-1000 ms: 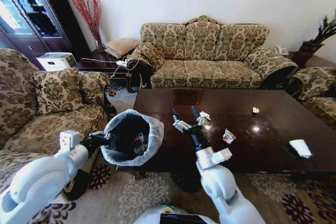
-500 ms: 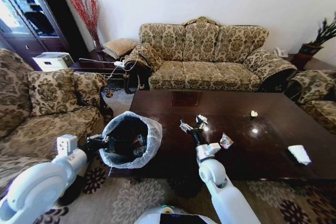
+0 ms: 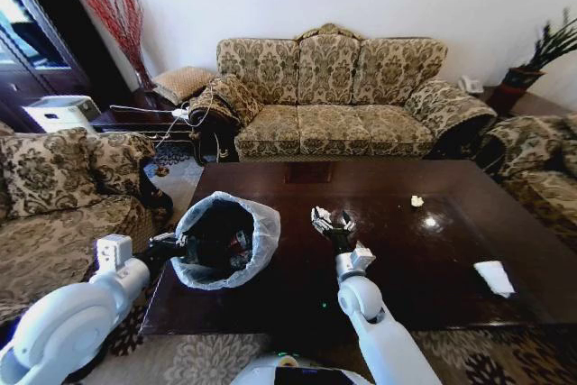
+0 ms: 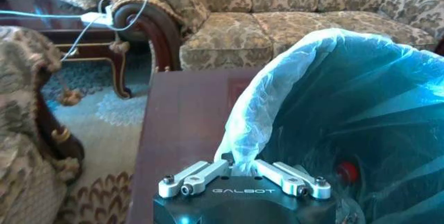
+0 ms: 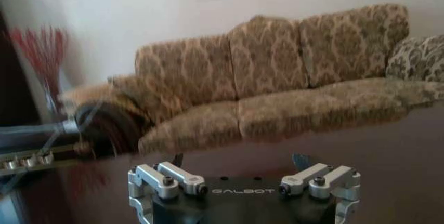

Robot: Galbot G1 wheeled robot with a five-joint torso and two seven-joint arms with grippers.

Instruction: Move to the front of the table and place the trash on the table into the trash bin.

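Bin held at the table's left edge, right gripper over the wood.

The left gripper [image 4: 239, 168], low in the left wrist frame, has its fingers pinched on the bagged rim of the trash bin [image 3: 219, 239], which sits left of centre in the head view against the table [image 3: 406, 259]. The right gripper [image 3: 332, 220], at frame centre above the glossy dark top, has its fingers spread apart with nothing between them. A small white wad [image 3: 416, 200] lies right of centre; a flat white paper piece [image 3: 494, 277] lies near the right edge. A patterned sofa [image 3: 334, 96] stands against the white wall in the upper middle, an armchair [image 3: 63, 196] at left.
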